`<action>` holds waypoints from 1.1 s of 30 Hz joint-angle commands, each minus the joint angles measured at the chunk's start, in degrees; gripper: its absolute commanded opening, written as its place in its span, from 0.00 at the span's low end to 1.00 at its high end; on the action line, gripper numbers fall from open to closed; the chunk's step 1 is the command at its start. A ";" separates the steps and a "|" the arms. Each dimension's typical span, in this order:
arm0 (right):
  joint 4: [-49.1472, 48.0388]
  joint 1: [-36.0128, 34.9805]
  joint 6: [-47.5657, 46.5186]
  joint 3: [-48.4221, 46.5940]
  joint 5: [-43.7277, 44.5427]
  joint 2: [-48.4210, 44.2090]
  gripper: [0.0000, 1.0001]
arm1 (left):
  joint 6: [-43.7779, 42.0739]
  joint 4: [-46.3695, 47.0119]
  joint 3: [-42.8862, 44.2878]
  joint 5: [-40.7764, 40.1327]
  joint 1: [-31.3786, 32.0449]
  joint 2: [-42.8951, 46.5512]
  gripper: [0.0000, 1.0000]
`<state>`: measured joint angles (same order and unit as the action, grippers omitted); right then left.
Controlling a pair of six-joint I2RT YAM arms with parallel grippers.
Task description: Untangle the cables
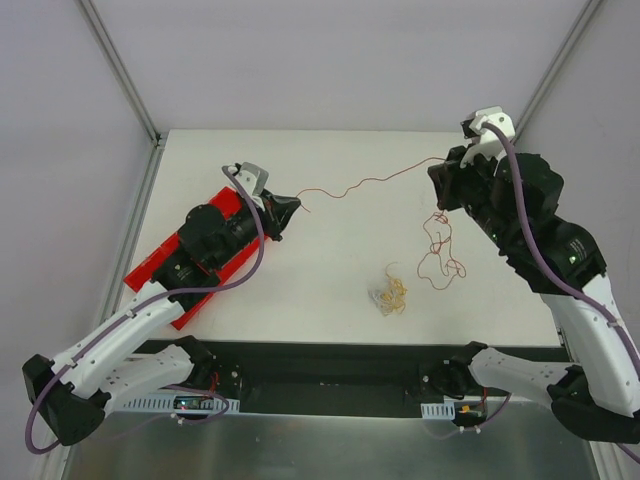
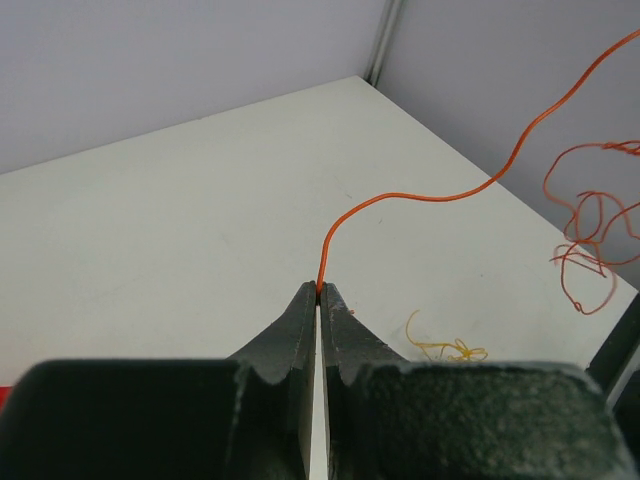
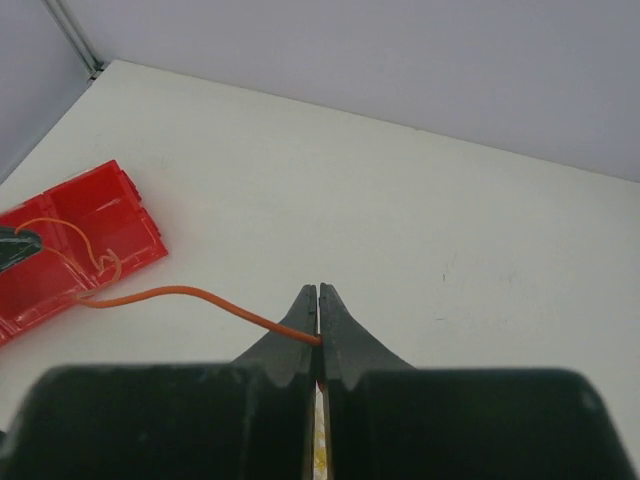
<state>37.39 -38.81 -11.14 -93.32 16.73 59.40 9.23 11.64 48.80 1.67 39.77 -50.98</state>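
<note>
A thin orange cable (image 1: 365,182) is stretched in the air between my two grippers. My left gripper (image 1: 296,207) is shut on its left end; the left wrist view shows the tips (image 2: 320,288) pinching the cable (image 2: 420,196). My right gripper (image 1: 440,195) is shut on the same cable; the right wrist view shows the cable (image 3: 180,294) entering between the closed fingers (image 3: 318,290). A loopy red-orange tangle (image 1: 440,255) hangs below the right gripper and also shows in the left wrist view (image 2: 590,240). A small yellow and whitish clump (image 1: 390,295) lies on the table.
A red compartment tray (image 1: 160,265) lies at the left under the left arm, and the orange cable hangs in front of it in the right wrist view. White walls with metal posts (image 1: 120,70) enclose the table. The black arm-base rail (image 1: 330,375) runs along the near edge.
</note>
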 commanded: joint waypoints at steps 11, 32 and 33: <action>-5.81 0.31 6.55 15.77 -12.40 -0.60 0.01 | 1.14 2.60 2.36 7.29 0.13 -1.40 0.00; -4.60 0.22 10.52 23.63 -19.19 5.91 0.01 | -2.46 -0.30 3.85 16.42 0.13 -4.13 0.82; -4.43 0.22 10.78 23.01 -19.71 5.99 0.01 | -2.81 0.31 3.68 17.74 0.13 -3.87 0.86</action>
<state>32.16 -38.61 -0.47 -66.48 -0.97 66.67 8.71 9.63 50.41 11.75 39.77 -56.23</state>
